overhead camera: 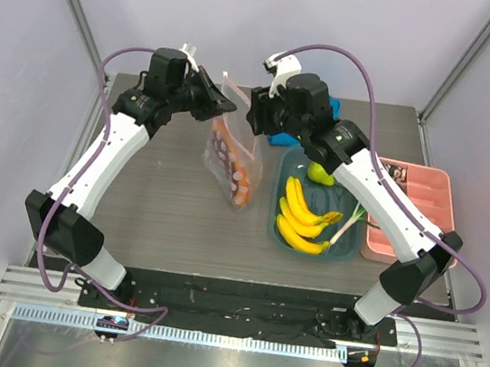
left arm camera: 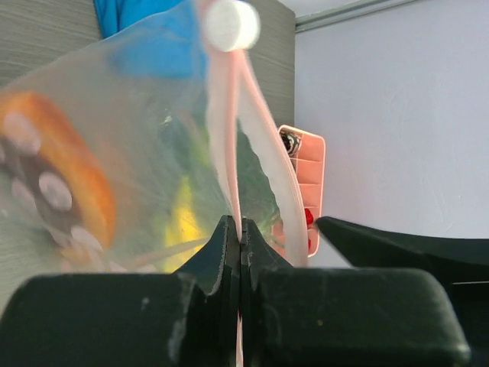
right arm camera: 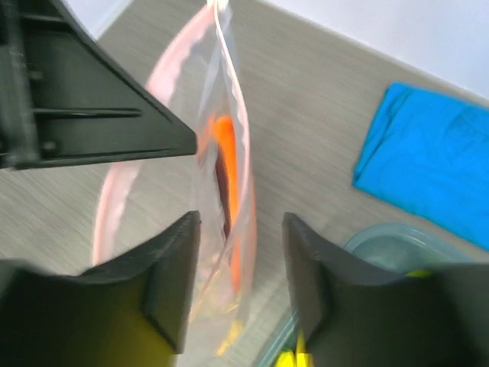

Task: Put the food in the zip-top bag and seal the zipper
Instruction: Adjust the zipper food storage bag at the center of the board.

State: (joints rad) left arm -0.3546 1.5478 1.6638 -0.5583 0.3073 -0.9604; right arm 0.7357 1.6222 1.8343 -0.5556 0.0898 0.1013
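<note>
The zip-top bag (overhead camera: 230,159) hangs upright above the table with the orange bread-like food (overhead camera: 241,186) inside. My left gripper (overhead camera: 227,106) is shut on the bag's pink zipper strip (left arm camera: 229,138), with the white slider tab (left arm camera: 231,24) just beyond the jaws. My right gripper (overhead camera: 256,117) is open, and its fingers straddle the bag's edge (right arm camera: 229,229) as they close; the bread-like food shows through the plastic. The banana bunch (overhead camera: 300,214), green pear-like fruit (overhead camera: 321,173) and green onion (overhead camera: 349,224) lie in the teal tub (overhead camera: 276,234).
A pink compartment tray (overhead camera: 427,186) with small pieces stands at the right edge. A blue folded cloth (right arm camera: 428,153) lies behind the tub. The left gripper's black finger (right arm camera: 92,115) is close beside the right gripper's jaws.
</note>
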